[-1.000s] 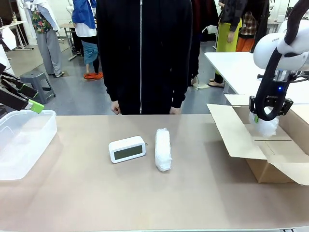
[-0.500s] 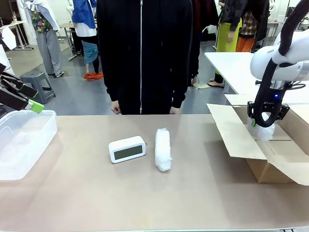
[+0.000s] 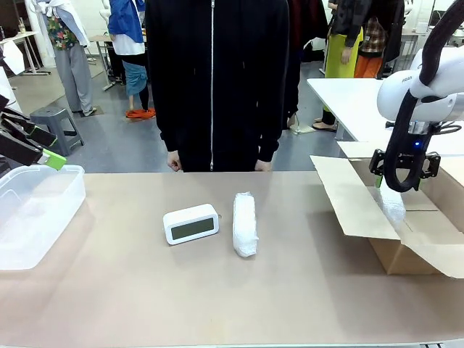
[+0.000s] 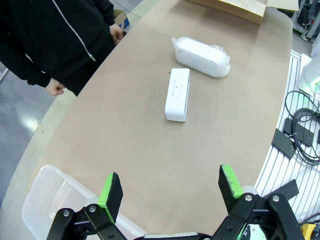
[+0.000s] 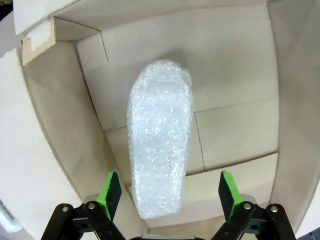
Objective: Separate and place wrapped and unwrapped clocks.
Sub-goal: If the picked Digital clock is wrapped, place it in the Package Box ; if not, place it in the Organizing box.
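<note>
- one wrapped clock (image 5: 160, 135) is seen inside the cardboard box (image 5: 50, 125), let go since the earlier frame, when it was clamped.
- the right gripper (image 5: 167, 187) is shown above it, fingers now spread.
- the left gripper (image 4: 167, 187) is held spread by the clear tub (image 3: 36, 217), unchanged.
- the bare clock (image 3: 191, 223) and the second wrapped clock (image 3: 245, 223) are left side by side on the table (image 3: 217, 304).

Right arm (image 3: 426, 85) curving down from the right, wrist pointing straight down, right gripper (image 3: 403, 176) hanging with jaws spread wide, gripping nothing, left gripper (image 3: 35, 148) low at the left edge, angled downward, jaws wide apart, empty
</note>
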`<action>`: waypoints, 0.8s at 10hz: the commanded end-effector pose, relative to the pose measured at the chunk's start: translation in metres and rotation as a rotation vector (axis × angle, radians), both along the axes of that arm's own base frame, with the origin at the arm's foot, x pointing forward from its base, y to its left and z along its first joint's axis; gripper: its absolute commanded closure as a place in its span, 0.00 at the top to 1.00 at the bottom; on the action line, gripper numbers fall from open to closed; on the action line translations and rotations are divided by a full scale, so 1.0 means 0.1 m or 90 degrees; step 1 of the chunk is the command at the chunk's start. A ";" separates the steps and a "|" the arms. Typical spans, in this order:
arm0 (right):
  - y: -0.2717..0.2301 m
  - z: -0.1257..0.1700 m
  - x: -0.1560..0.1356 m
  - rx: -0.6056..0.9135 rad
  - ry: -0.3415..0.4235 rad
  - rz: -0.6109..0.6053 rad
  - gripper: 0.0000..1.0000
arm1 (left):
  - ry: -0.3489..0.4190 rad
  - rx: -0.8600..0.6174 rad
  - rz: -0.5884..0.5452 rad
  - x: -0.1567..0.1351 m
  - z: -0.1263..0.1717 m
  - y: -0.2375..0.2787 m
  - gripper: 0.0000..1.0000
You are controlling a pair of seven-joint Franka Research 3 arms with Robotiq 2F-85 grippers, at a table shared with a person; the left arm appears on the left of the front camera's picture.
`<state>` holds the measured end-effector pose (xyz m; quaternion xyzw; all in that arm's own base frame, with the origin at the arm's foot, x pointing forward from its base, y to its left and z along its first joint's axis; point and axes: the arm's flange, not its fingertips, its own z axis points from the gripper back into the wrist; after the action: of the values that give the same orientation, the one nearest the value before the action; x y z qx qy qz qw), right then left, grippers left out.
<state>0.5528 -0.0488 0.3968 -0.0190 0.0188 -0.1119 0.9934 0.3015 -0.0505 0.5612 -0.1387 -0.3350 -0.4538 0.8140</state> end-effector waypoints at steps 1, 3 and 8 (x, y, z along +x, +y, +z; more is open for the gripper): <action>0.00 0.08 -0.01 -0.025 0.015 -0.013 1.00 | 0.000 -0.005 -0.009 0.01 -0.01 0.01 1.00; -0.05 0.29 -0.07 -0.006 0.013 0.002 1.00 | 0.000 -0.005 -0.009 0.01 -0.01 0.01 1.00; -0.16 1.42 -0.80 -0.014 -0.072 0.032 1.00 | 0.000 -0.005 -0.009 0.01 -0.01 0.01 1.00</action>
<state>0.4907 -0.0626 0.5394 -0.0196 -0.0350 -0.0957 0.9946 0.3016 -0.0505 0.5611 -0.1387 -0.3348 -0.4539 0.8140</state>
